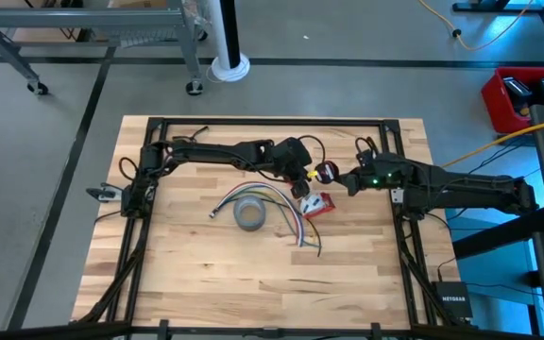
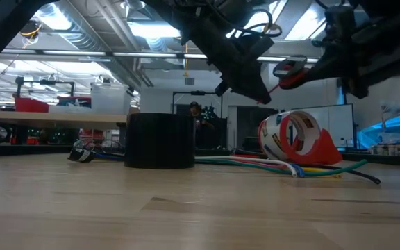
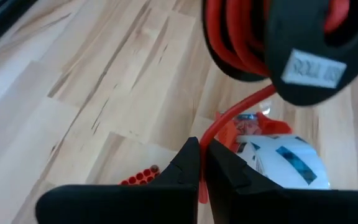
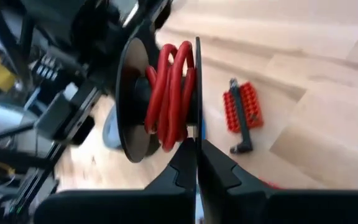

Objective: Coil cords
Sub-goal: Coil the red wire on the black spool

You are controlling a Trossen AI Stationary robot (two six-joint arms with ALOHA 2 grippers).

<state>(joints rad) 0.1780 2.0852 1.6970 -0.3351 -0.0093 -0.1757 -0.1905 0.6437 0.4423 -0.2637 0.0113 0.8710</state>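
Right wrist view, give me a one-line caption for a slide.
Right gripper shut on the rim of a black spool wound with red wire, above the wooden table.

Workshop or lab: concrete floor (image 1: pixel 348 38), steel racks (image 1: pixel 93 28), ceiling ducts (image 2: pixel 103 42).

Two dark jointed arms with looping black cables, a green light on the right arm (image 1: pixel 374 179), black wedge-shaped fingers (image 3: pixel 229 171)

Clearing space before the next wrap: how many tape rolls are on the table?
2. A grey tape roll lies flat mid-table among loose coloured cables; a roll in a red tape dispenser sits just right of them. The arms may hide more.
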